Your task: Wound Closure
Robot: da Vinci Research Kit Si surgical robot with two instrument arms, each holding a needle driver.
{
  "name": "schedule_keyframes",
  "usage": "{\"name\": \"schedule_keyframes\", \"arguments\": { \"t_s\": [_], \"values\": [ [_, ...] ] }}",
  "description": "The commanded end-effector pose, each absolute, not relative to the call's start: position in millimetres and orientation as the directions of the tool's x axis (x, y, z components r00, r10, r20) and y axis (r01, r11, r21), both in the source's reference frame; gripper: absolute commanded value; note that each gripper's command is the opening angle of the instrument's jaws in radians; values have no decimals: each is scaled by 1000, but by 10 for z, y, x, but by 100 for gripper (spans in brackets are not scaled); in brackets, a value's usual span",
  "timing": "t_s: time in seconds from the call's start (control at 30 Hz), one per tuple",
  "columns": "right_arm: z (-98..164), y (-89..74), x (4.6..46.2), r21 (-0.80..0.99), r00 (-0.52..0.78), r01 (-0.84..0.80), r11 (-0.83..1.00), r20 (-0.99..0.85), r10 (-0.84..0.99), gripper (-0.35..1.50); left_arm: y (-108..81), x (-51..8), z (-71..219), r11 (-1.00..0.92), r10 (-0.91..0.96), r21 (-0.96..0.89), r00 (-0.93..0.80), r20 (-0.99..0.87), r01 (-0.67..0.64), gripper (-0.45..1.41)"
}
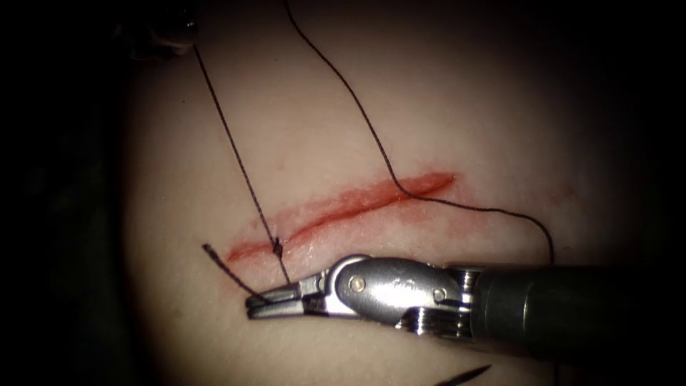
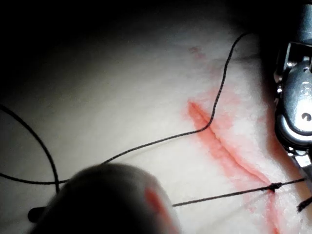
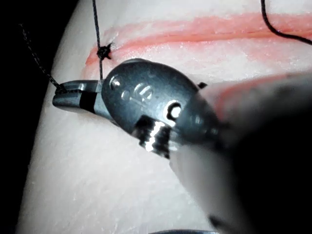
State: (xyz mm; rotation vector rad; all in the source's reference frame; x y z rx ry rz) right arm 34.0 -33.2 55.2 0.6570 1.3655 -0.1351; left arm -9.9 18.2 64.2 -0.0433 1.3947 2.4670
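Endoscope view, nearest first: a dark needle (image 1: 468, 374) tip lay at the bottom edge, outside the tissue (image 1: 443, 107). Beyond it, the right tool (image 1: 268, 304) had its fingers clamped on the thread (image 1: 243, 168) just below the cut (image 1: 343, 204), beside a knot (image 1: 276, 247) at the cut's left end. Farthest, the left tool (image 1: 171, 32) held the taut strand at top left; I could not tell its fingers' state

The thread (image 2: 214, 105) crosses the cut (image 2: 222, 146) in the tissue (image 2: 122, 97); its knot (image 2: 273, 187) lies just beside the right end effector (image 2: 295, 112).
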Motion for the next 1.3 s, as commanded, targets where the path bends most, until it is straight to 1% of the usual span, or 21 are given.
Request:
{"name": "schedule_keyframes", "arguments": {
  "t_s": [0.03, 0.17, 0.3, 0.4, 0.43, 0.5, 0.53, 0.57, 0.6, 0.67, 0.7, 0.73, 0.77, 0.8, 0.9, 1.0, 1.1, 1.13, 1.17, 1.23, 1.3],
  "values": [
    [555, -335, 349, 355, 225, 458, 815, -933, 280, -35, 184, -105, 648, -479, 249, 832, -952, -176, -279, -45],
    [557, -340, 349, 367, 235, 463, 807, -928, 288, -35, 184, -105, 648, -479, 250, 832, -952, -175, -279, -45],
    [557, -339, 349, 367, 235, 463, 807, -928, 288, -35, 184, -105, 647, -469, 267, 826, -942, -204, -313, -45],
    [552, -332, 354, 378, 240, 430, 820, -923, 300, -35, 181, -107, 647, -495, 258, 783, -924, -281, -376, -45],
    [550, -330, 355, 354, 225, 434, 829, -933, 280, -35, 177, -108, 644, -503, 248, 770, -919, -307, -393, -45],
    [542, -320, 355, 313, 198, 433, 846, -948, 250, -13, 165, -114, 633, -514, 260, 702, -869, -421, -493, -45],
    [538, -315, 355, 306, 191, 424, 852, -950, 246, 2, 156, -120, 622, -539, 280, 652, -844, -458, -533, -45],
    [534, -310, 354, 312, 189, 415, 855, -949, 254, 9, 147, -127, 608, -553, 321, 597, -810, -491, -581, -45],
    [528, -301, 353, 309, 182, 406, 860, -950, 255, 27, 141, -133, 596, -559, 364, 533, -765, -531, -636, -45],
    [518, -289, 351, 305, 171, 384, 871, -951, 257, 81, 131, -144, 569, -595, 395, 440, -722, -568, -673, -45],
    [511, -282, 350, 301, 165, 368, 880, -952, 257, 111, 125, -152, 551, -593, 440, 344, -651, -619, -728, -45],
    [502, -272, 349, 283, 152, 339, 897, -958, 244, 125, 122, -157, 536, -596, 460, 289, -614, -642, -749, -45],
    [494, -265, 347, 280, 146, 321, 905, -958, 245, 128, 119, -161, 522, -602, 474, 243, -586, -657, -760, -45],
    [485, -257, 345, 285, 145, 312, 906, -957, 251, 130, 113, -165, 503, -605, 504, 153, -524, -687, -781, -45],
    [456, -232, 336, 303, 111, 279, 911, -953, 283, 130, 99, -168, 466, -622, 551, -17, -422, -720, -783, -45],
    [429, -211, 326, 333, 105, 250, 909, -943, 317, 126, 88, -167, 444, -622, 591, -152, -333, -735, -768, -45],
    [408, -193, 316, 360, 96, 210, 909, -933, 348, 128, 84, -164, 436, -604, 629, -259, -252, -735, -754, -45],
    [401, -185, 311, 376, 94, 192, 906, -926, 364, 118, 83, -163, 436, -588, 656, -320, -206, -727, -743, -45],
    [396, -180, 309, 399, 97, 178, 900, -917, 387, 89, 83, -162, 437, -578, 672, -360, -178, -718, -732, -45],
    [393, -170, 308, 447, 106, 142, 883, -894, 436, 81, 84, -159, 439, -568, 694, -426, -132, -708, -704, -45],
    [405, -160, 314, 507, 116, 9, 862, -857, 503, 74, 86, -157, 440, -555, 705, -494, -64, -706, -669, -45]
  ]
}}
